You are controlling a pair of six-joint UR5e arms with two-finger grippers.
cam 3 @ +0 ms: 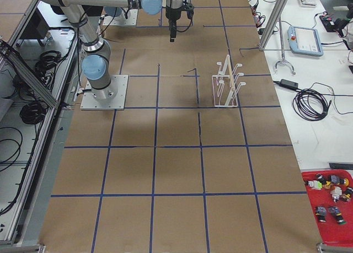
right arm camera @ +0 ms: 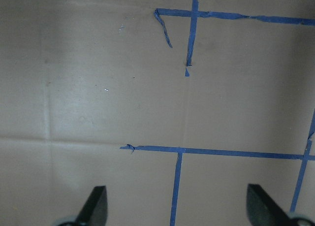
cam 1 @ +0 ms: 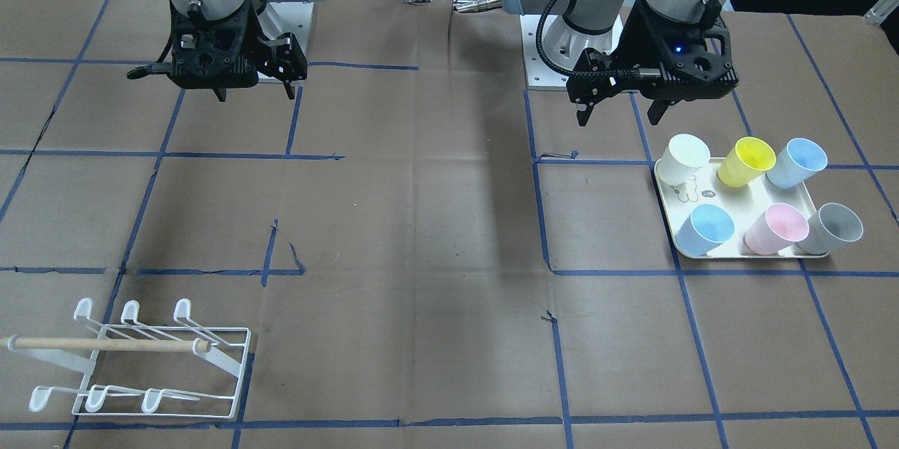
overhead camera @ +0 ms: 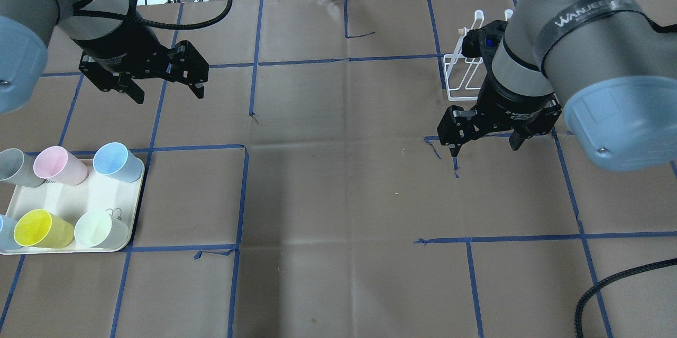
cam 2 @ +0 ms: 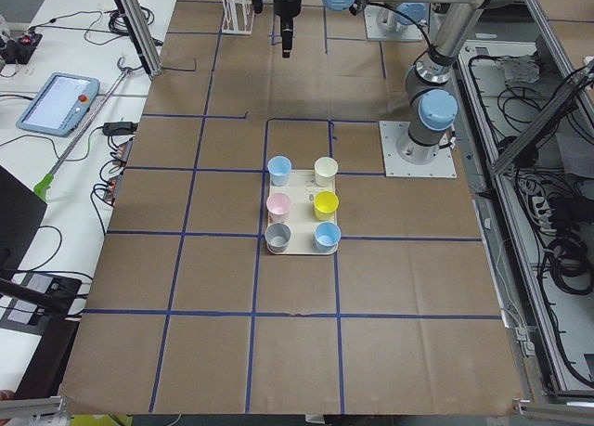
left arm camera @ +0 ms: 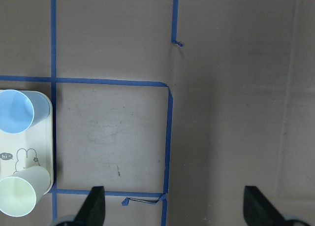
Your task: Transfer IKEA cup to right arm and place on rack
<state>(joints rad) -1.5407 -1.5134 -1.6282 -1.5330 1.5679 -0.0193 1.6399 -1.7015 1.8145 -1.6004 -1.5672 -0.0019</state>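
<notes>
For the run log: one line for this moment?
left gripper: open, empty | right gripper: open, empty | cups: six on tray | rack: no cup

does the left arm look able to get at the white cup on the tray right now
Probably yes. The left tool hangs open and empty above bare table beside the tray, and the white cup stands upright at the tray's edge on that side. Nothing shows between them.

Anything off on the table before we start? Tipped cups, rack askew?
Nothing serious. All six cups stand upright, mouths up, on the cream tray. The rack sits on its base with bare prongs. The only flaw is cosmetic: the blue tape is torn and curled in spots.
</notes>
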